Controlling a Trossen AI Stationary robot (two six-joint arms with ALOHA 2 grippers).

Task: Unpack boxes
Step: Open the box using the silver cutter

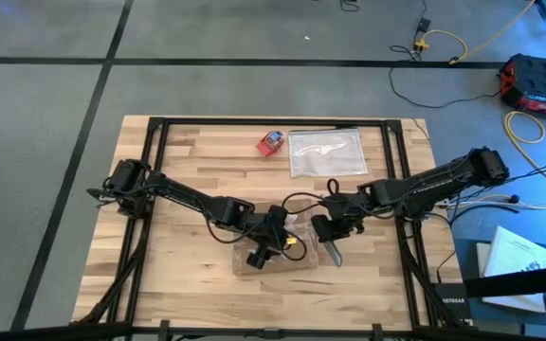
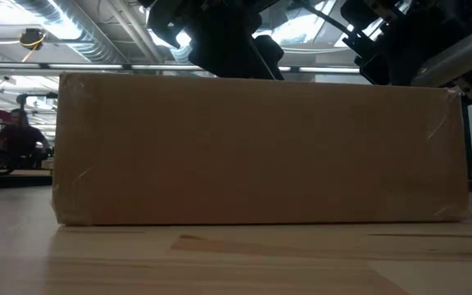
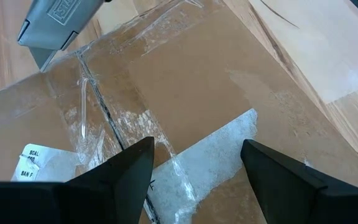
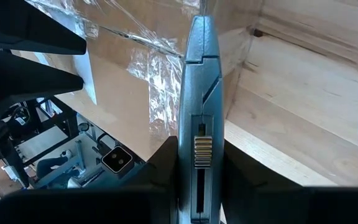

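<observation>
The brown cardboard box (image 1: 301, 260) rests flat on the table near its middle and fills the low view (image 2: 260, 147). Shiny clear tape (image 3: 104, 112) runs along its top seam. My left gripper (image 1: 257, 258) is open over the box top, one finger on each side of the seam (image 3: 197, 146). My right gripper (image 1: 325, 230) is at the box's right end, shut on a grey utility knife (image 1: 336, 252). The knife's tip (image 3: 42, 59) is at the end of the taped seam. My left gripper hangs just over the box top (image 3: 216, 81); I cannot tell whether its fingertips touch it. My right gripper pinches the knife's handle (image 4: 197, 134) between its two fingers, at the part with the ribbed slider. The knife lies along the fingers and points on past them, slanting down toward the box's right end. It is clear of the table.
A clear plastic bag (image 1: 327, 152) and a small red-and-blue object (image 1: 271, 143) lie at the table's far side. Black frame rails (image 1: 159, 170) run along the table's edges. Bare wood lies between the box and the bag.
</observation>
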